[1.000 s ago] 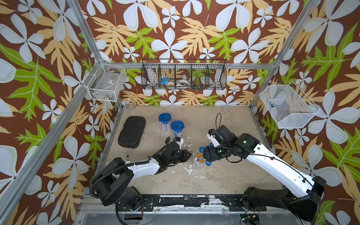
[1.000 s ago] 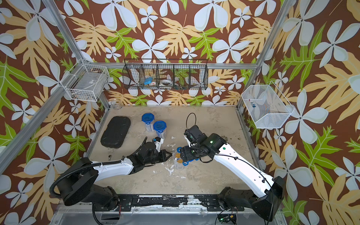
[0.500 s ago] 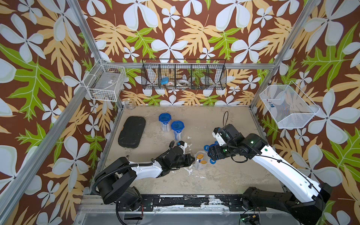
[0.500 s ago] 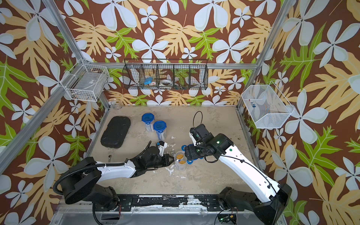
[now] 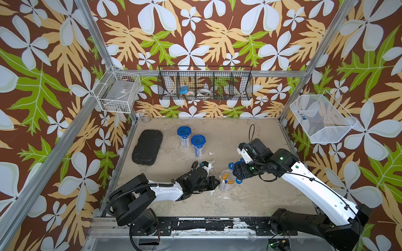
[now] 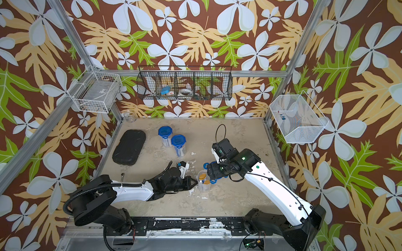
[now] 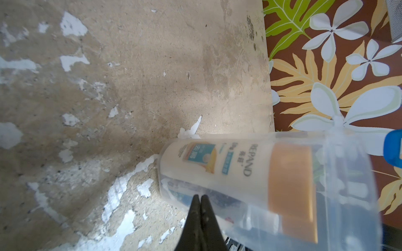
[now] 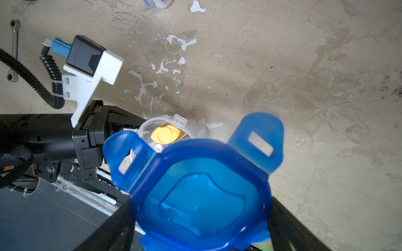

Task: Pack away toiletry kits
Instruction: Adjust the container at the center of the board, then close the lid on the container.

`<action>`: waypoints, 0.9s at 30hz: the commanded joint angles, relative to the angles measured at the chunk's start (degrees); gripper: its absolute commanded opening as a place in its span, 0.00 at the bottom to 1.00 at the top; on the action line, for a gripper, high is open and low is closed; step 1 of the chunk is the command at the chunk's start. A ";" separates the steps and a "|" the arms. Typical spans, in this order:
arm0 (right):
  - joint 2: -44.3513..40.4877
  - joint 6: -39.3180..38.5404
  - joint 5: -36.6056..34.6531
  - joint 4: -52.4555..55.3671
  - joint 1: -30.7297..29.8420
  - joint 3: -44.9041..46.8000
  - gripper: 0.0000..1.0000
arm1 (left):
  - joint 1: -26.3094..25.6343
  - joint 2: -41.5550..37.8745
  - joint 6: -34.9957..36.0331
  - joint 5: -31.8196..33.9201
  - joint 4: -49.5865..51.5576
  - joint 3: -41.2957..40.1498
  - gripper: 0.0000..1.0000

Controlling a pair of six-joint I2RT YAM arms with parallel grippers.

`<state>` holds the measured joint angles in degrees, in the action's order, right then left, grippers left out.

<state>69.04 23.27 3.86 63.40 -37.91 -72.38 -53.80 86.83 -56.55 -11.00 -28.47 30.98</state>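
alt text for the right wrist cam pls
A blue four-tab lid, held by the right pincer, fills the foreground above a worn beige table. Beyond it stands an open clear cup with a gold-capped bottle inside, the left pincer at its side.

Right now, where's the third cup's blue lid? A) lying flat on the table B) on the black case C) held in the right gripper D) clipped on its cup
C: the blue lid sits between the jaws of the right gripper, and the open cup shows its gold-capped bottle uncovered.
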 commanded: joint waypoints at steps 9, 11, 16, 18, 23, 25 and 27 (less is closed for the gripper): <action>6.73 -3.92 -1.82 4.13 -4.75 -5.83 0.72 | -0.07 -13.74 4.61 5.14 12.75 -1.78 0.01; 8.10 -3.80 -2.02 4.22 -5.44 -5.96 0.72 | 0.05 -17.48 5.35 7.08 17.84 -1.99 0.02; 10.02 -2.97 -1.51 2.21 -6.64 -5.08 0.72 | 1.39 -25.12 5.35 9.36 25.52 -2.90 0.03; 11.19 -2.66 -2.36 2.15 -7.18 -5.16 0.72 | 2.12 -27.28 5.38 9.77 27.19 -3.03 0.04; 12.82 -1.38 -2.68 0.68 -8.85 -5.82 0.72 | 3.96 -29.23 7.18 9.95 29.96 -2.62 0.05; 13.17 -1.47 -2.86 0.77 -9.05 -5.11 0.72 | 4.11 -29.08 8.34 10.16 31.04 -2.01 0.05; 13.27 -1.48 -2.55 0.06 -9.15 -4.63 0.72 | 4.05 -28.92 9.14 10.29 31.84 -1.56 0.05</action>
<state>82.30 20.99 1.93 64.16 -46.98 -77.32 -49.89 57.87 -49.30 -1.56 1.13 28.64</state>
